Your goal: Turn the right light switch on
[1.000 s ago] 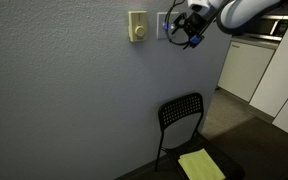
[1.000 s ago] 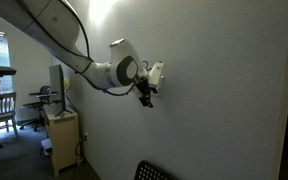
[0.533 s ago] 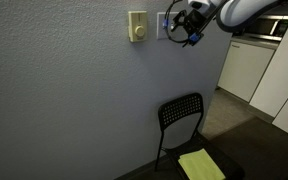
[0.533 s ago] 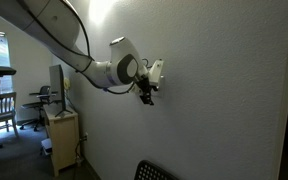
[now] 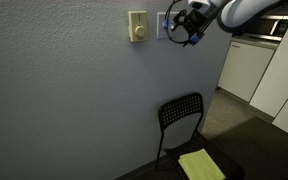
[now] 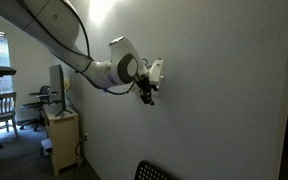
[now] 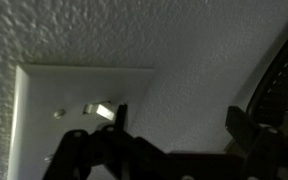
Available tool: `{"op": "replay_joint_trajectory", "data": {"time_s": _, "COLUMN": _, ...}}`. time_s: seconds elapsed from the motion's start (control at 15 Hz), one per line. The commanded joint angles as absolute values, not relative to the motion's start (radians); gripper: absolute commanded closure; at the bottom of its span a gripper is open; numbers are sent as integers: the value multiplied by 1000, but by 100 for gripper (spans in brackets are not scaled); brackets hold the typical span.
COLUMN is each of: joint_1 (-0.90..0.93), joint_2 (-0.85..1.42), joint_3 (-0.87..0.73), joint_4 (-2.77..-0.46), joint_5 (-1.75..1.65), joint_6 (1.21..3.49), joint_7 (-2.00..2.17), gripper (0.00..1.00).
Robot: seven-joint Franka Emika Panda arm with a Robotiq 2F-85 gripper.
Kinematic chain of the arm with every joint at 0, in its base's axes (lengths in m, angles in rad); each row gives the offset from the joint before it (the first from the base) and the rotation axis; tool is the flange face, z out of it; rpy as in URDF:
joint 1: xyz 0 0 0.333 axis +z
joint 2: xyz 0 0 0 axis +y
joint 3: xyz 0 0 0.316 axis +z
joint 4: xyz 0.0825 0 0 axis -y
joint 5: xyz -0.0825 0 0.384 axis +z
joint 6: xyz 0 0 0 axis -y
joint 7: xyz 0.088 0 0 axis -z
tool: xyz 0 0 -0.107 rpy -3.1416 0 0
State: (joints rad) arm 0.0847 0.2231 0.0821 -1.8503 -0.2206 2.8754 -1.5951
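A grey textured wall (image 5: 74, 100) is shown in both exterior views, and the white arm (image 6: 79, 45) is stretched toward it. A black chair (image 5: 181, 118) is set below, and a yellow-green cloth (image 5: 201, 165) is seen under its backrest. The right light switch (image 7: 64, 110) is mounted high on the wall, just beside a cream plate (image 5: 137, 26). The gripper (image 7: 176, 125) is held at the switch with its 2 fingers (image 7: 109, 150) spread apart and nothing clamped. 1 fingertip is seen just beside a toggle nub (image 7: 104, 111).
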Motion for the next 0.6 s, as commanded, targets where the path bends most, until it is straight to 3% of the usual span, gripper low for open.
{"op": "replay_joint_trajectory", "data": {"time_s": 0.0, "joint_1": 68, "joint_2": 227, "joint_3": 71, "joint_4": -1792, "joint_5": -287, "joint_6": 2905, "joint_7": -1573, "gripper": 0}}
{"op": "replay_joint_trajectory", "data": {"time_s": 0.53, "joint_1": 68, "joint_2": 223, "joint_3": 61, "joint_4": -1762, "joint_5": -354, "joint_6": 2902, "joint_7": -1545, "gripper": 0}}
